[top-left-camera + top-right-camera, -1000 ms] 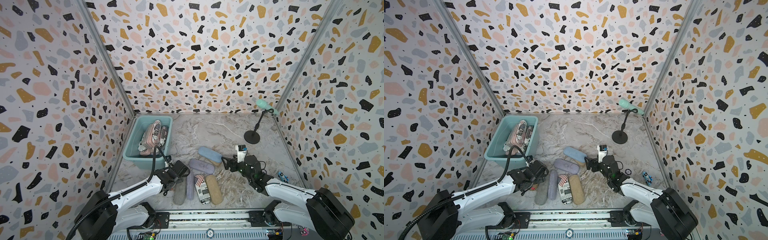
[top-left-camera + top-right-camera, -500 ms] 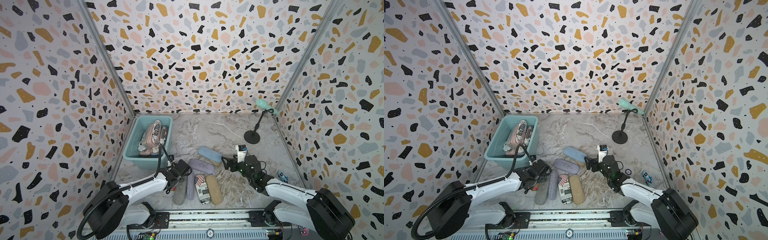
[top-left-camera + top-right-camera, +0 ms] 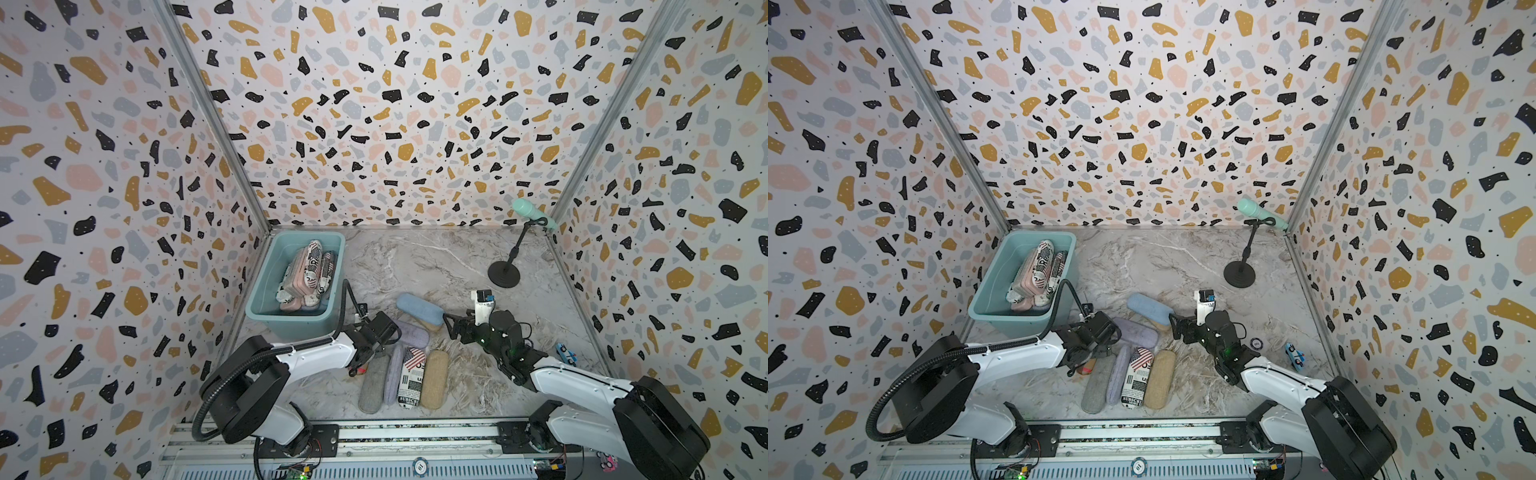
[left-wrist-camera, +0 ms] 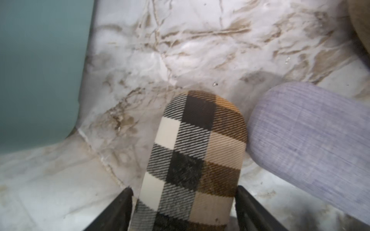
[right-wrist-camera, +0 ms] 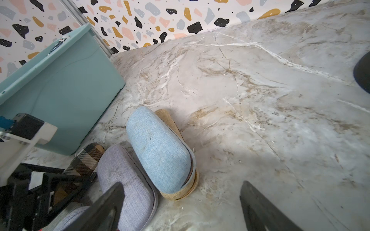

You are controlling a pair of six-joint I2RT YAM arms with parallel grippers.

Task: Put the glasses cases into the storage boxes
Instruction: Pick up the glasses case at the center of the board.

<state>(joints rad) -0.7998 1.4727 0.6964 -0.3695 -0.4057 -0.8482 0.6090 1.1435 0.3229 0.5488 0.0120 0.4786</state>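
Up front, a row of four cases (image 3: 405, 378) lay side by side. Left gripper (image 4: 184, 189) straddled the plaid case (image 4: 200, 140), couldn't tell if it actually pinched it. Right gripper (image 5: 182, 184) hung wide open, empty, near the light blue case (image 5: 158, 150). Further back, teal tub (image 3: 291, 322) held several more cases (image 3: 305, 274).

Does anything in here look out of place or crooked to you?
The light blue case lies tilted on top of a tan case, not flat on the table. A small blue toy car at the table's edge and a mint microphone at the back are no glasses cases.
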